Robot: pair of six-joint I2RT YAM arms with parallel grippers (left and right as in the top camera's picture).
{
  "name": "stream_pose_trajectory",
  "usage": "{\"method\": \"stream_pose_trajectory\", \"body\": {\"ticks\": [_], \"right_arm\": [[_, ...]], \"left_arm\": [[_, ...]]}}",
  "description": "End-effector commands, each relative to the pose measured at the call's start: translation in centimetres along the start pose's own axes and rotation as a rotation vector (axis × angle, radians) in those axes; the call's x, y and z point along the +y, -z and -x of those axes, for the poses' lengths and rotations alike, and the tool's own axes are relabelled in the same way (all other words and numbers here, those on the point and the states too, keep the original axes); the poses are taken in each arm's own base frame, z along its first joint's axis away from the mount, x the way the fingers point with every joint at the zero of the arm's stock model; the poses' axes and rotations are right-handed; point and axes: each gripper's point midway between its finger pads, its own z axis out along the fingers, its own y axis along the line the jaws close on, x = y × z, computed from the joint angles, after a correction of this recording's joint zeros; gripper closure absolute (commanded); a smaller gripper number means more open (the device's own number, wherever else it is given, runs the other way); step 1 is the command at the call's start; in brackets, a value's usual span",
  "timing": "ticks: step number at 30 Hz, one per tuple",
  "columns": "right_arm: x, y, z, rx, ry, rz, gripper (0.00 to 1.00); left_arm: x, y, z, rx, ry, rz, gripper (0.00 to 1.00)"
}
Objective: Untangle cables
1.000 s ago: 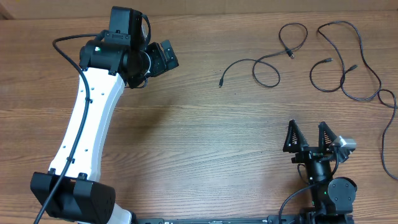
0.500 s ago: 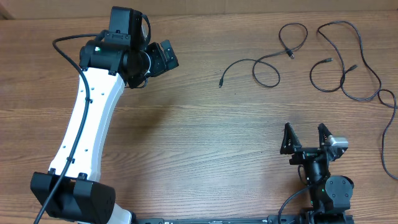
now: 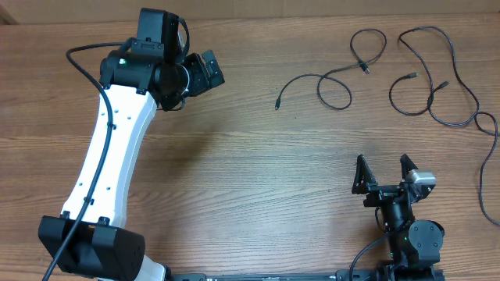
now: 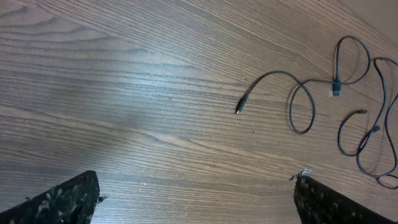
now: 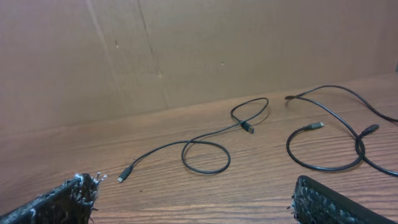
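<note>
Looking down on the wooden table (image 3: 258, 179), both cables sit up in the far right corner, and neither gripper has a hand on them. The shorter cable (image 3: 319, 76) lies nearer the middle: one plug end points out to the left, then the cord curls into a small loop and runs up into a second loop at the far edge. Just to its right, the longer cable (image 3: 455, 74) snakes down from the far edge, doubles back in loose bends and trails off along the right side of the table. From overhead the two cords look apart, with bare wood between them. The left gripper (image 3: 213, 70) hangs over the far left part of the table, well away from the cords, and its wrist view shows the fingers (image 4: 62, 200) spread wide with nothing between them. The right gripper (image 3: 383, 161) sits at the near edge, directly below the cables, jaws also wide apart and empty, fingertips pointing toward the cords. Its camera catches both cables lying flat before a brown cardboard wall (image 5: 186, 50).
</note>
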Motion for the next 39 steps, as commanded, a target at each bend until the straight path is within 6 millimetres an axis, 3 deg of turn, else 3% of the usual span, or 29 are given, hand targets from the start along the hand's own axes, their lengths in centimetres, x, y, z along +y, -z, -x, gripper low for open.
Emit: {"method": "stream_pose_trajectory", "body": {"ticks": [1, 19, 26, 39], "right_arm": [[0.19, -0.01, -0.21, -0.003, 0.008, 0.010, 0.00], [-0.70, 0.01, -0.07, -0.008, 0.063, -0.031, 0.00], [-0.64, 0.01, -0.09, -0.005, 0.193, -0.029, 0.00], [-0.47, 0.00, -0.10, -0.005, 0.185, -0.019, 0.00]], "left_arm": [[0.18, -0.62, -0.14, 0.007, -0.019, 0.017, 0.00], [0.19, -0.62, -0.15, 0.008, -0.019, 0.017, 0.00], [0.19, -0.62, -0.15, 0.008, -0.019, 0.017, 0.01], [0.19, -0.62, -0.15, 0.008, -0.019, 0.017, 0.00]]}}
